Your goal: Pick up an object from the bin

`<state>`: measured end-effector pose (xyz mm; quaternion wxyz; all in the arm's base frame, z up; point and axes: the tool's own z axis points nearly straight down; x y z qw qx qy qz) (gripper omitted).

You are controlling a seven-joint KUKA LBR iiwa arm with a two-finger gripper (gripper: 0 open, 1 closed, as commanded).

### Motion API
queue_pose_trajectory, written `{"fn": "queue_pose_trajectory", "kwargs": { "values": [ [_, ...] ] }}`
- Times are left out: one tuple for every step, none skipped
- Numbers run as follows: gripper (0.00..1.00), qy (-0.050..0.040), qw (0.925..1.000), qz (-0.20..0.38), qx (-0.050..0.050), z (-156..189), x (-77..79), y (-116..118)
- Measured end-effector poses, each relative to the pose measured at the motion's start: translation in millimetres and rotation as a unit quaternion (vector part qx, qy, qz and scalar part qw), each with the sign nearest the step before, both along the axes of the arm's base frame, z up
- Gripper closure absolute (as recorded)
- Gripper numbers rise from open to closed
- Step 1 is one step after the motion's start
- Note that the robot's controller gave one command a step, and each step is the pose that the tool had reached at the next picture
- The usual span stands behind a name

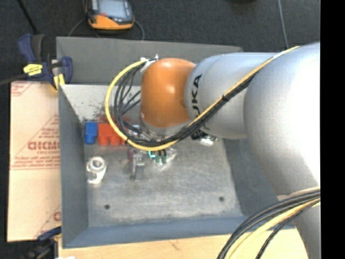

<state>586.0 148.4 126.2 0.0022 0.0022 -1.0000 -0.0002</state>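
So the arm (259, 101) comes in from the right and its orange cover (164, 93), with cables (121, 99) looped round it, hangs over the middle of the grey bin (73, 198). The claw (136, 169) pokes out just below that cover, low over the bin floor, a bit left of centre. Honestly I can't tell whether it's apart or together, since it's just a dark bit from this angle, and I can't see anything gripped in it.

Closest thing to it is a small clear piece with green bits (161, 157), lying just to the claw's right, near the middle of the bin and partly tucked under the wrist. On the other side, near the left wall, there's a white cylinder thing (96, 170) on the floor, apart from the claw. Further back on the left sit a blue block (90, 133) and an orange block (110, 136) side by side, the orange one's right end hidden under the cables.
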Motion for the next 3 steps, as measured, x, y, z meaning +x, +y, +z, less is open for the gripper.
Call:
{"fn": "queue_pose_trajectory", "kwargs": {
  "values": [
    [0.00,-0.0068,0.9856,0.169,0.000,-53,37.9,-28],
    [1.00,-0.0058,0.9858,0.168,0.001,-53,37.1,-26],
    [1.00,-0.0091,0.9821,0.188,0.000,107,32.3,-20]
  ]
}}
